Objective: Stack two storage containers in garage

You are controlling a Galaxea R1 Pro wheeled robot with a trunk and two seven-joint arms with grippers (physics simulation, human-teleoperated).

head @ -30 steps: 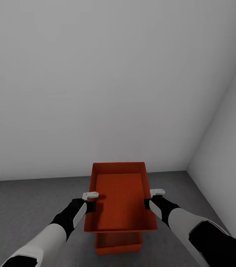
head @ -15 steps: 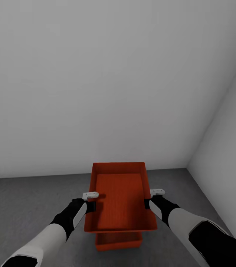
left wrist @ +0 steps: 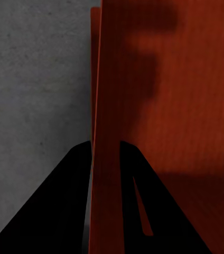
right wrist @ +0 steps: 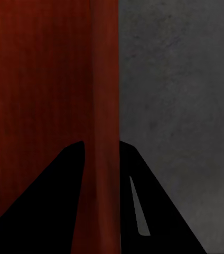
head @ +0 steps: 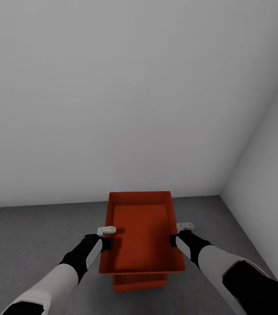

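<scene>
The upper storage container [head: 141, 234] hangs at 6 o'clock in the head view, over the lower storage container [head: 140, 282] on the speckled concrete floor [head: 34, 236], its thin walls pinched by the left gripper [head: 105, 230] and right gripper [head: 179, 228]. If released off-centre, the smooth, low-walled bin could tilt or slide off.

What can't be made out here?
- Lower container, head view: mostly hidden under the held container; contact between them unclear.
- Left gripper, right gripper, wrist views: fingers straddle a side wall; pad contact hidden.
- Forearms, head view: cut off by the bottom edge.
</scene>
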